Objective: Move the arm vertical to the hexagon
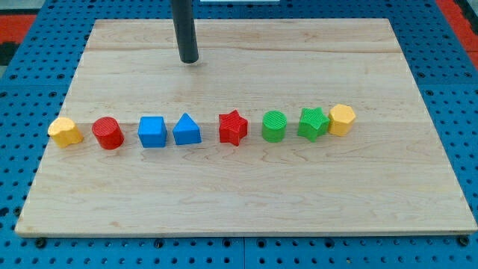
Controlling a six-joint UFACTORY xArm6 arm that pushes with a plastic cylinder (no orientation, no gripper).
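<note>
Eight blocks lie in a single row across the wooden tabletop (246,194), running from the view's left to its right a little below the middle.

From the left you have a yellow block (65,131) whose shape is hard to read at this angle. Next come a red cylinder (108,133), a blue cube (152,131), a blue triangle (187,130), a red star (232,128), a green cylinder (274,126) and a green star (313,123). Last is the yellow hexagon (341,119) at the row's right end. The hexagon sits just beside the green star, touching it or very nearly so, and slightly nearer the view's top than the rest of the row. The other blocks stand apart from one another with small gaps.

You cannot judge a claw as wide or narrow here, because the arm ends in a plain dark rod that holds nothing. The rod comes down from the view's top edge, and my tip (189,61) rests on bare wood near the top of the tabletop. My tip is roughly above the blue triangle in the view and touches no block.

The hexagon lies well apart from my tip, far off to the view's right and lower down. The red star, green cylinder and green star fill the stretch of the row between the triangle and the hexagon. A blue pegboard (22,90) surrounds the tabletop on all sides.
</note>
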